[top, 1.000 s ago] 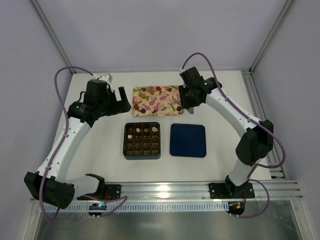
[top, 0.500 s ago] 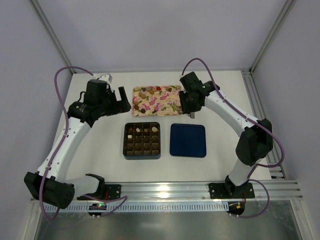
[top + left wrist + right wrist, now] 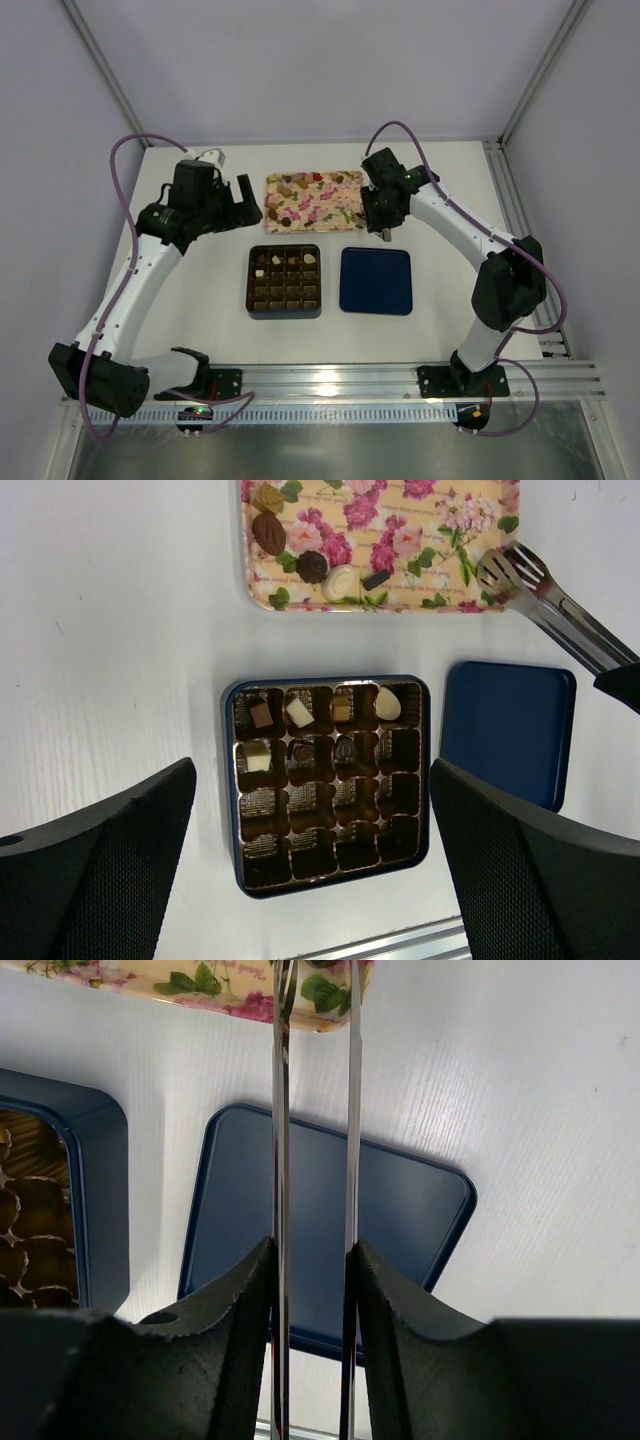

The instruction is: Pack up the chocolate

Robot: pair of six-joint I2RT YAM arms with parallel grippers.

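Chocolate: loose pieces (image 3: 312, 566) are lying on the floral tray (image 3: 313, 199) at the far side of the table. Seven more (image 3: 299, 712) are sitting in the dark grid box (image 3: 399, 792). These are filling the whole row nearest the tray and three cells of the next row. The other cells are showing only their liners.

Heading: most pieces are round or square and too small to give one. One oval brown piece (image 3: 268, 532) is lying with its long axis roughly across the tray's short side. A small dark bar (image 3: 376, 579) is lying slightly tilted near the tray's box-side edge.

Surface: the white table (image 3: 200, 290), faintly wood-grained, is carrying the tray. The box is sitting just in front of it, and the navy lid (image 3: 376, 281) is lying flat just beside the box on the right. Pale lilac walls and metal frame posts are enclosing the table, and a rail is running along its near edge.

Right gripper (image 3: 312, 1260): its fingers are partly closed and are pinching both blades of the metal tongs (image 3: 545, 595). The blades are standing slightly apart and running out over the lid. Their tips are reaching the tray's near right corner. I cannot tell whether anything is between the tips.

Left gripper (image 3: 244, 204): it is hovering over the table left of the tray, spread wide and gripping nothing.
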